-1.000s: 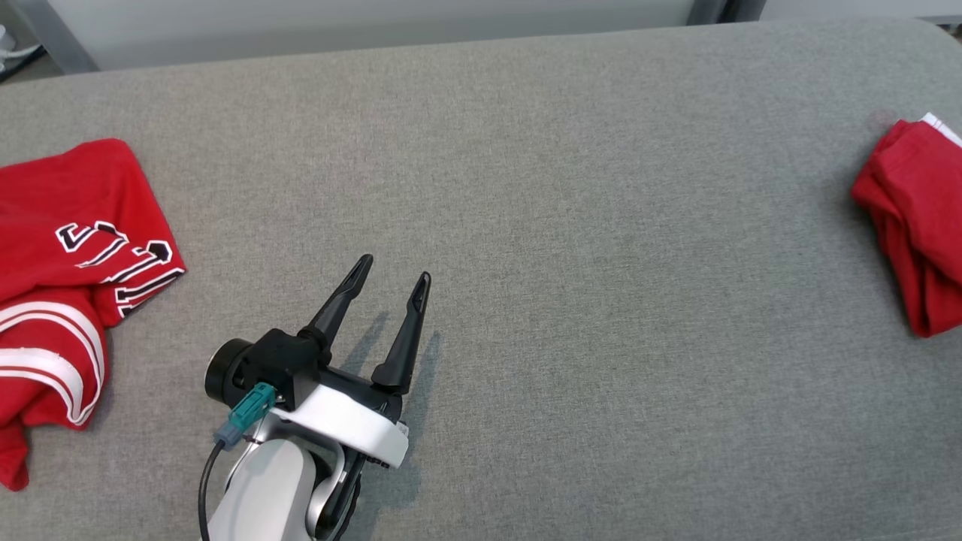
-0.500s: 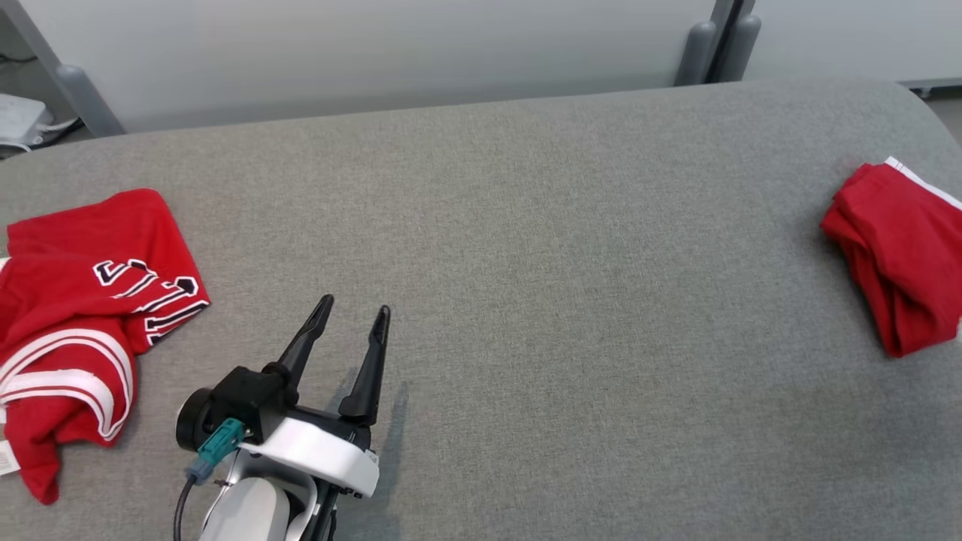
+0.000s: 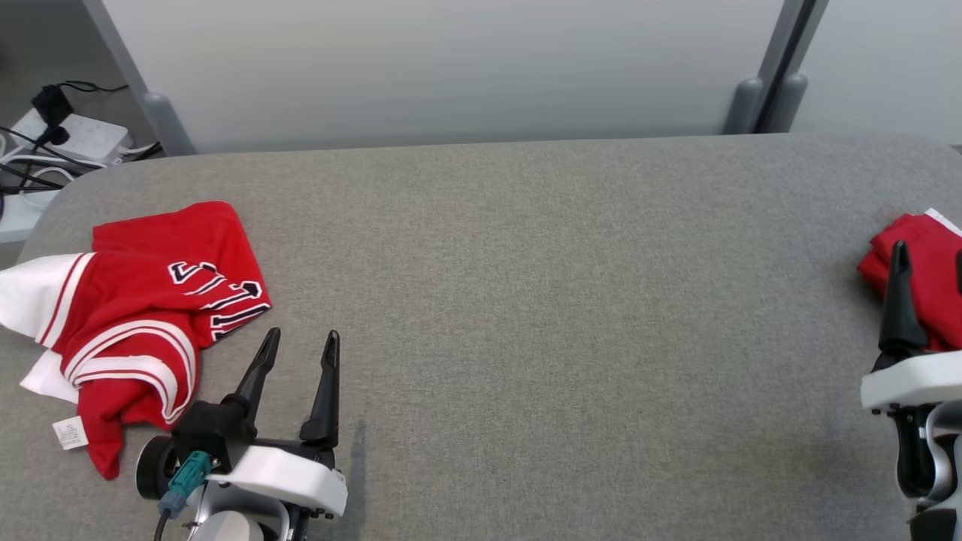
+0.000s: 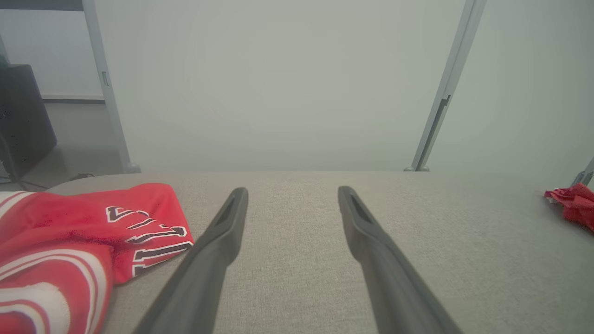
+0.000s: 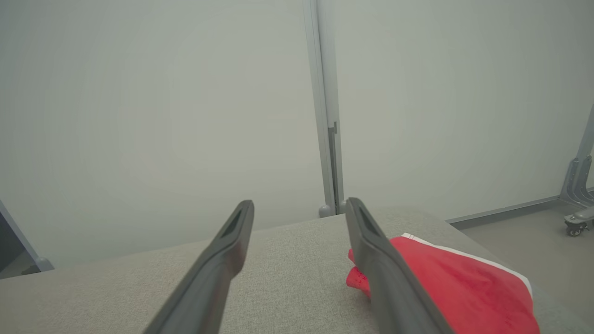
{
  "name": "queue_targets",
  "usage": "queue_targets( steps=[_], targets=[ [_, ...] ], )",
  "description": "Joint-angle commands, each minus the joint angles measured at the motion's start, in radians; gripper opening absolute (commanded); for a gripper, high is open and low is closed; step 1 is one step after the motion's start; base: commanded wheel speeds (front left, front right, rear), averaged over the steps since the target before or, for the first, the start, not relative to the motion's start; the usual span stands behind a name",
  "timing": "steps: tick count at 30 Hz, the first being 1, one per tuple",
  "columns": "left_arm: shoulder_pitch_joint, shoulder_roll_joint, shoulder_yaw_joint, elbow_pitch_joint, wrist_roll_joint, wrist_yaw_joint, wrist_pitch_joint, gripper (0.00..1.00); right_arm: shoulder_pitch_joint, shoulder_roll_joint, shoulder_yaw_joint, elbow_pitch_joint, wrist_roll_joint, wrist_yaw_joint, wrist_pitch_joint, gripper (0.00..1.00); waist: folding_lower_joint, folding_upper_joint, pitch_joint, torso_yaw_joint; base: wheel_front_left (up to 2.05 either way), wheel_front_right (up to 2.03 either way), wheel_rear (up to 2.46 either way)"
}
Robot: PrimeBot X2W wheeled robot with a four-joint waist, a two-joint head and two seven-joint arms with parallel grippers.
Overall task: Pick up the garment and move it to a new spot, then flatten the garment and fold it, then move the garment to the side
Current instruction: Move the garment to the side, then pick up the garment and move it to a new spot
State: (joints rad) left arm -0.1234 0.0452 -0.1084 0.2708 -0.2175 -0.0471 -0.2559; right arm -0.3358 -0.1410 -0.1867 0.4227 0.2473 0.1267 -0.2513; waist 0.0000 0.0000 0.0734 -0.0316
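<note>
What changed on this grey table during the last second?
The head camera tilted up, so the whole picture shifted. Beyond that, the left pincer swung left and now sits beside the crumpled red jersey. The right pincer came into view by the folded red garment. Nothing was gripped or released. Both pincers stayed open and empty, and both garments lay unmoved on the table.

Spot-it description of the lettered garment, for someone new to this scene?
On the grey padded table, go to its left end, beside the left hand. The garment lies crumpled there; unlike the unlettered red bundle at the right end, it carries black-and-white lettering and white stripes.
</note>
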Motion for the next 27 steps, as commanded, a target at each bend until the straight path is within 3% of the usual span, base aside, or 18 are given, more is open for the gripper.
queue_targets(
  steps=[1, 27],
  targets=[
    [-0.006, 0.005, 0.040, -0.028, 0.009, 0.020, -0.006, 1.00, 0.016, -0.005, 0.025, -0.040, -0.001, 0.004, -0.010, 1.00, 0.0000, 0.0000, -0.014, 0.018, 0.00, 0.00, 0.00],
    [0.054, 0.005, 0.099, -0.023, 0.020, 0.033, -0.006, 1.00, 0.129, 0.053, 0.057, -0.058, -0.028, 0.004, -0.010, 1.00, 0.0000, 0.0000, -0.041, 0.028, 0.00, 0.00, 0.00]
  ],
)
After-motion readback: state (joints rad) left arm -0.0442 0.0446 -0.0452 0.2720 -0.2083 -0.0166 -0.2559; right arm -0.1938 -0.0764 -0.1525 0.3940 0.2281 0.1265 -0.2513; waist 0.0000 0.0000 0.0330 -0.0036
